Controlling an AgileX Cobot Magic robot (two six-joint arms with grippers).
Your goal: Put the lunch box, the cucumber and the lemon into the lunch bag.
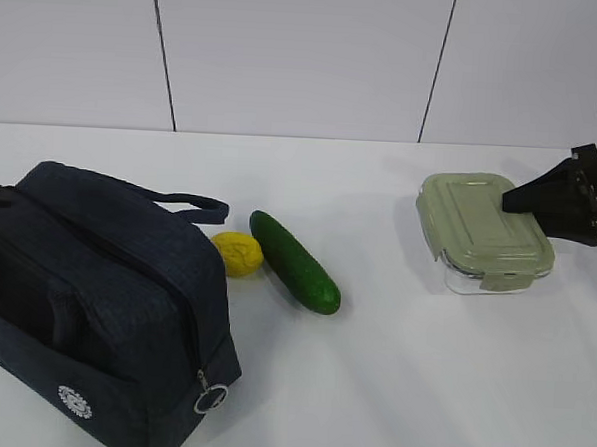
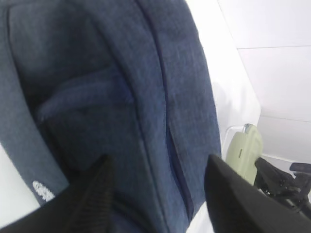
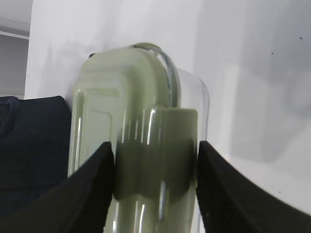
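Observation:
The dark navy lunch bag (image 1: 94, 303) stands at the front left with its zipper open. Beside its right end lie the yellow lemon (image 1: 237, 252) and the dark green cucumber (image 1: 294, 261), touching each other. The lunch box (image 1: 478, 228), clear glass with a sage-green lid, is at the right. My right gripper (image 1: 514, 210) reaches in from the right edge. In the right wrist view its jaws (image 3: 155, 155) press on both sides of the lunch box (image 3: 136, 97) at its end clip. My left gripper (image 2: 158, 167) hangs open close above the lunch bag (image 2: 121, 97); the exterior view does not show it.
A white table (image 1: 390, 389) carries everything, with a white panelled wall (image 1: 307, 54) behind. The bag's strap handle (image 1: 194, 206) loops out toward the lemon. In the left wrist view the lunch box (image 2: 245, 153) and the right arm (image 2: 284, 182) show beyond the bag.

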